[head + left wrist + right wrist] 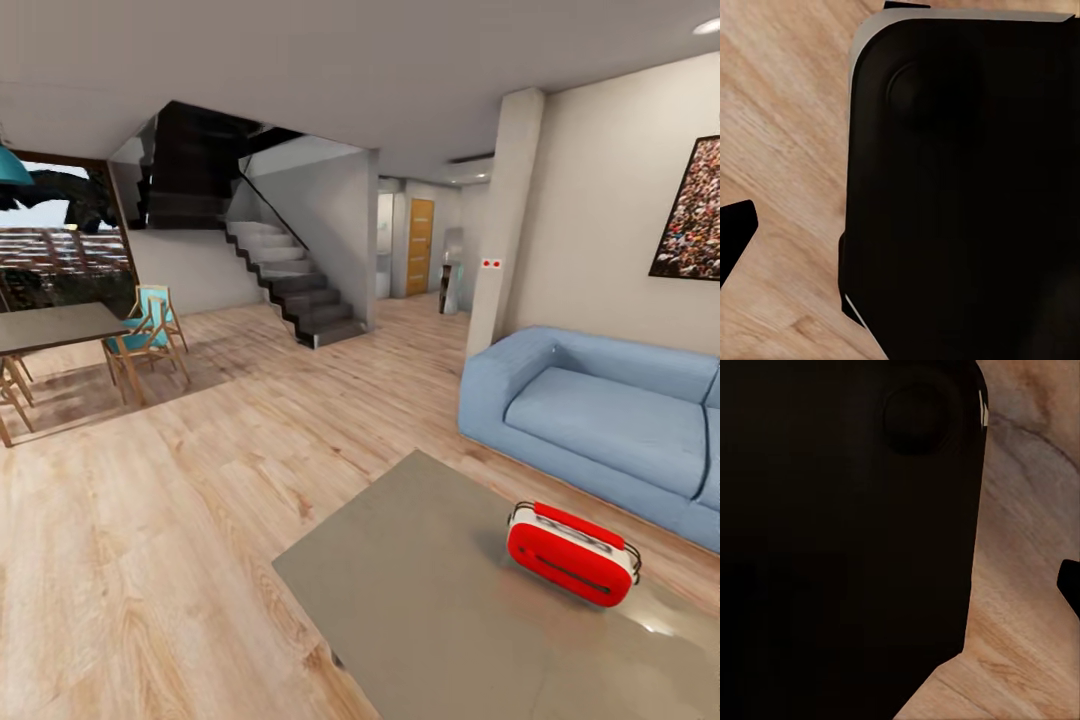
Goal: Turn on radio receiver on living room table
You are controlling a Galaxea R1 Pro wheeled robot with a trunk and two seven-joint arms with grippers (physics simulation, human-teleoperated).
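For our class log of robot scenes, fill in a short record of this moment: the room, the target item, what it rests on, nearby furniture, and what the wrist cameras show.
room: living room with a light wood floor
target: red radio, standing upright
support: grey table, radio near its right side
nearby: blue sofa behind the table; dining table with chairs at far left; staircase at the back
wall: framed picture above the sofa
wrist cameras: dark robot body over wood floor; pincer state cannot be judged

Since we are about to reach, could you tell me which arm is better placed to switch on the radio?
Probably the right: the radio receiver sits on the table toward the robot's right side, near the sofa.
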